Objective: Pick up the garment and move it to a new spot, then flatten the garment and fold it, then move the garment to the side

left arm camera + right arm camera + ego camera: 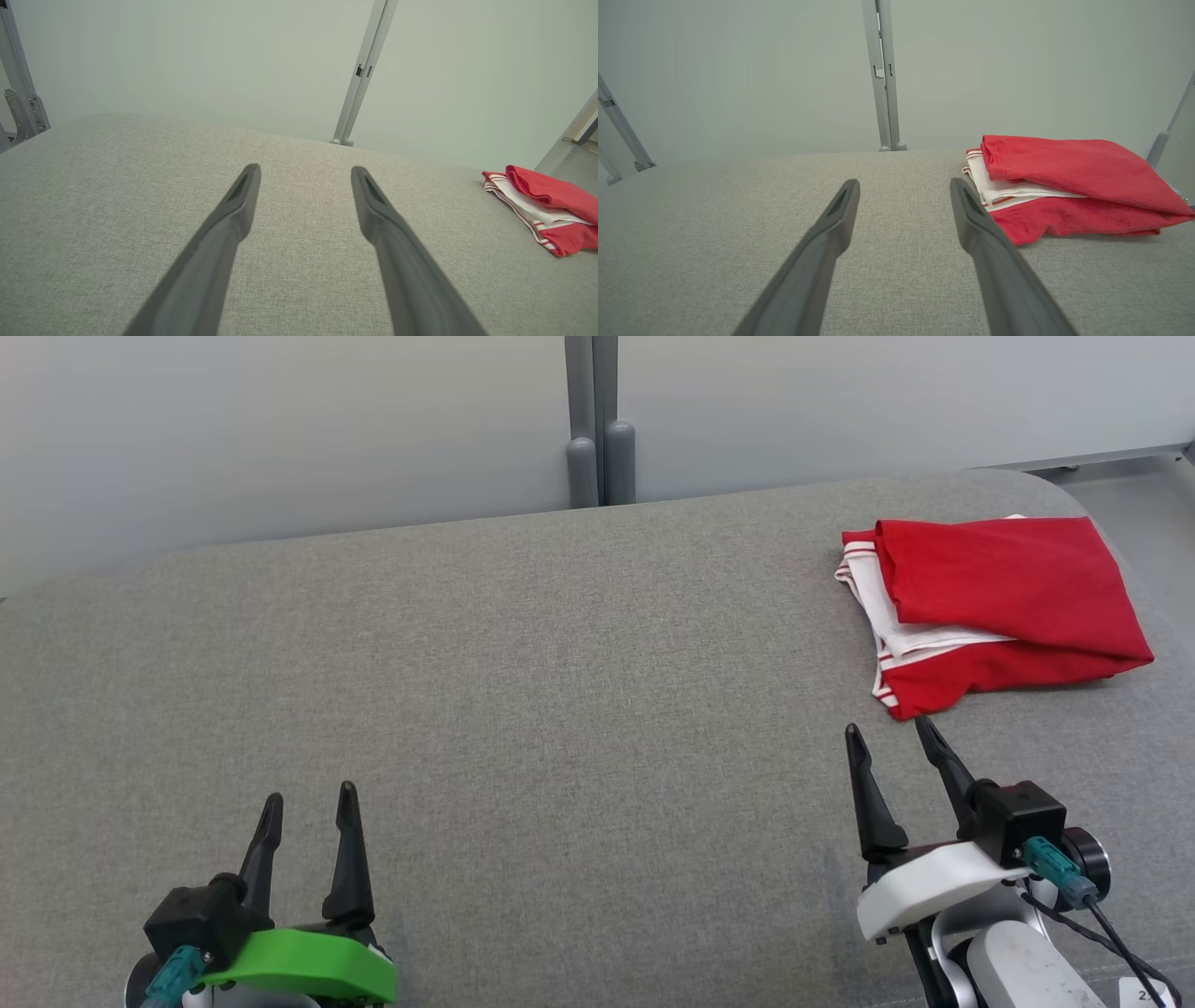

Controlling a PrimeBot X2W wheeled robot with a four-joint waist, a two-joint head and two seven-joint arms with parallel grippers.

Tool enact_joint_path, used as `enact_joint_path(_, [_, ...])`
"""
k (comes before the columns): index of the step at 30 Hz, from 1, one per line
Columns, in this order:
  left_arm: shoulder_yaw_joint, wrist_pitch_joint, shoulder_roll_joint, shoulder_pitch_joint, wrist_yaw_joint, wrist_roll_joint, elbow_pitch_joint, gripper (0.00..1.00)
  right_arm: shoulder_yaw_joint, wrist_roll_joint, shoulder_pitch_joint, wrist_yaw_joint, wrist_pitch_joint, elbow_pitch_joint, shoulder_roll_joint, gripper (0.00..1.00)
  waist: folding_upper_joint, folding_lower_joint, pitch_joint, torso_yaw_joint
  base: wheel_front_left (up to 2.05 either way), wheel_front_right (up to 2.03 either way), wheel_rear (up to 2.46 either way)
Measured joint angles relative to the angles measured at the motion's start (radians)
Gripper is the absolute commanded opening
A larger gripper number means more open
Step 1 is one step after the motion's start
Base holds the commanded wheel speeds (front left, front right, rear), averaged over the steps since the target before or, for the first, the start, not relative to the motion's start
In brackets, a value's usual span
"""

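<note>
A red garment (1004,602) with white, red-striped trim lies folded at the far right of the grey padded surface (523,709). It also lies at the right edge of the left wrist view, garment (551,207), and right of centre in the right wrist view, garment (1069,184). My right gripper (889,733) stands open just in front of the garment's near corner, not touching it, with nothing between its fingers (971,219). At the lower left my left gripper (310,798) is open and empty, far from the garment, its fingers (233,210) over bare fabric.
The grey surface ends at a pale wall with a grey double post (597,439) behind its middle. Its rounded right corner drops off just beyond the garment, where a metal frame rail (1111,462) runs. Another bracket (21,109) stands at the far left.
</note>
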Motion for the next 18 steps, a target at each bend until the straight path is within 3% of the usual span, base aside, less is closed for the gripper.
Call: enact_joint_path(18, [0.0, 0.0, -0.002, 0.0, 0.0, 0.025, 0.001, 1.0, -0.016, -0.027, 0.002, 0.0, 0.0, -0.024, 0.014, 1.0, 0.0, 0.0, 0.018, 0.006, 0.0, 0.0, 0.0])
